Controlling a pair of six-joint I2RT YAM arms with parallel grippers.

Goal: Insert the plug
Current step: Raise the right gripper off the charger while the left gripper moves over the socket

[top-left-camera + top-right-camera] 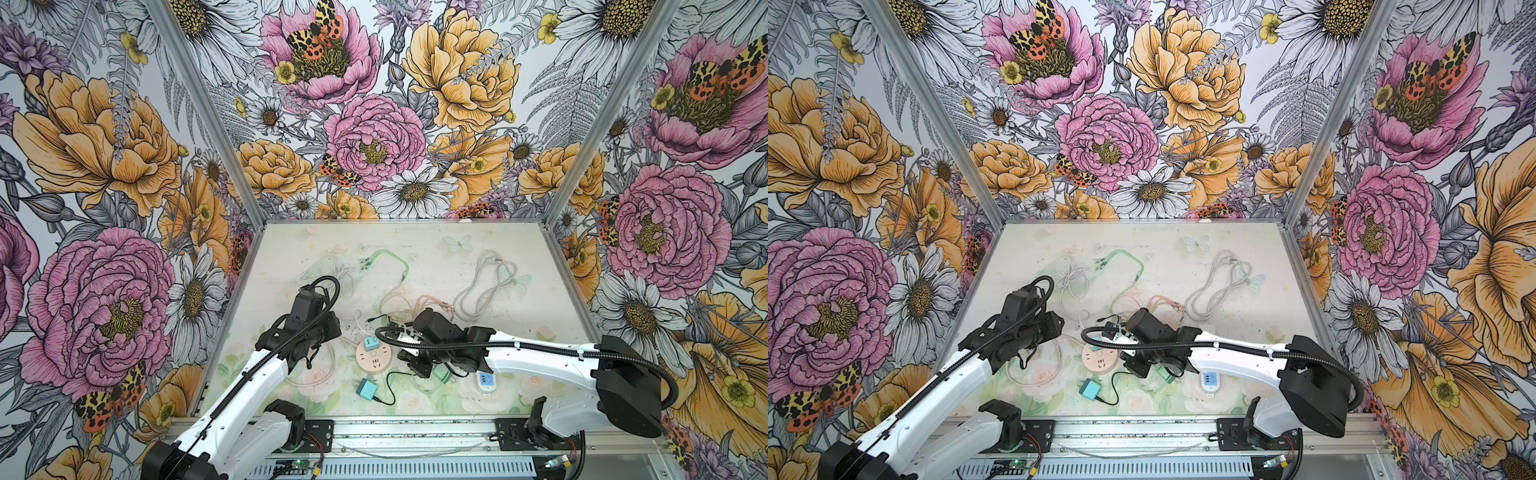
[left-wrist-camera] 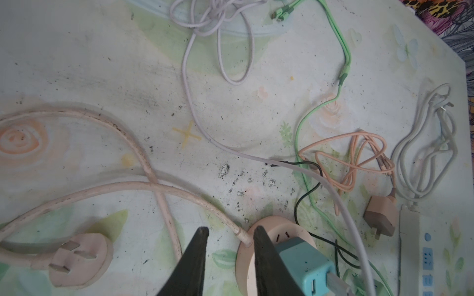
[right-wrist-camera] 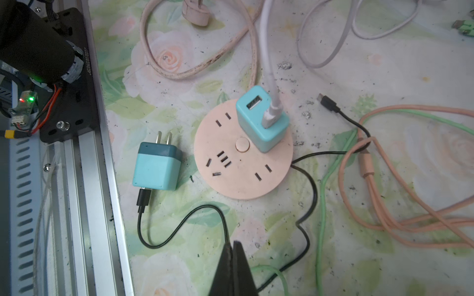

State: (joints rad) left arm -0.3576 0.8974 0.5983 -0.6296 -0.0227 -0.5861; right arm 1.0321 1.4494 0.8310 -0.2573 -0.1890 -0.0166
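Note:
A round pink socket (image 3: 238, 174) lies near the table's front, in both top views (image 1: 374, 361) (image 1: 1096, 358). A teal charger (image 3: 261, 123) with a white cable stands plugged into it. A second teal plug (image 3: 156, 166) lies flat beside the socket, prongs bare, also in both top views (image 1: 366, 390) (image 1: 1090, 390). Its black cable (image 3: 179, 225) runs into my right gripper (image 3: 233, 243), which is shut on it. My left gripper (image 2: 230, 230) is partly open in the air, left of the socket. In its wrist view one of its fingers (image 2: 259, 238) overlaps the socket, and the pink cord's end lies between the two.
A white power strip (image 1: 486, 380) lies under my right arm. A tan charger (image 2: 382, 217), orange cable (image 2: 359, 159), green cable (image 2: 343, 66), grey cable (image 2: 431, 143) and pink three-prong plug (image 2: 79, 258) are scattered round. The metal rail (image 3: 77, 179) borders the front edge.

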